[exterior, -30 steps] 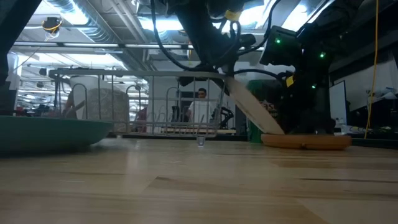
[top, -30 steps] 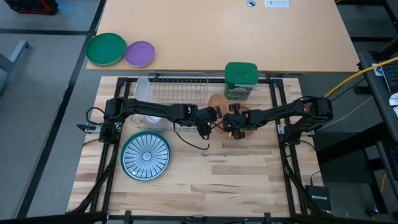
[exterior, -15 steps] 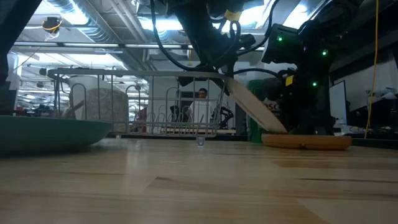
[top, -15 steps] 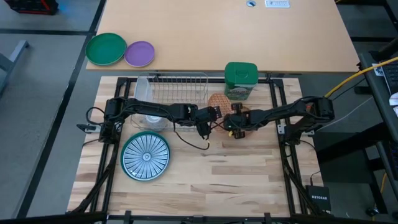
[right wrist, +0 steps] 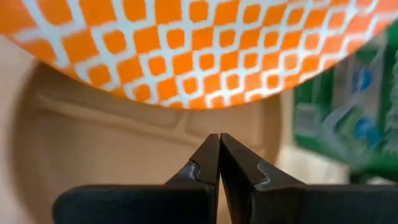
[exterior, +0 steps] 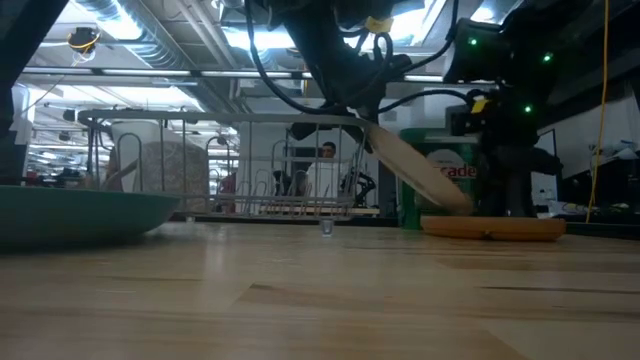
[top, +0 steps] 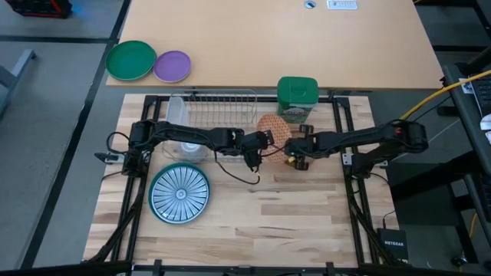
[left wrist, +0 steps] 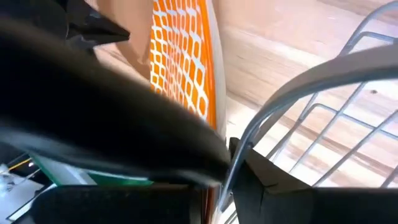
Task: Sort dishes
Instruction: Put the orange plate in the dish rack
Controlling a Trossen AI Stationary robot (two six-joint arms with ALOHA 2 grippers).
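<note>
The left gripper is gripping the tilted orange plate, while the empty, closed right gripper is retreating toward three o'clock.

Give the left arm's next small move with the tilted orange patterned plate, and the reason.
Probably lift a little and carry it toward the wire dish rack. The left gripper grips the orange patterned round plate by its edge, tilted, low edge near the brown plate. The shut right gripper holds nothing.
</note>
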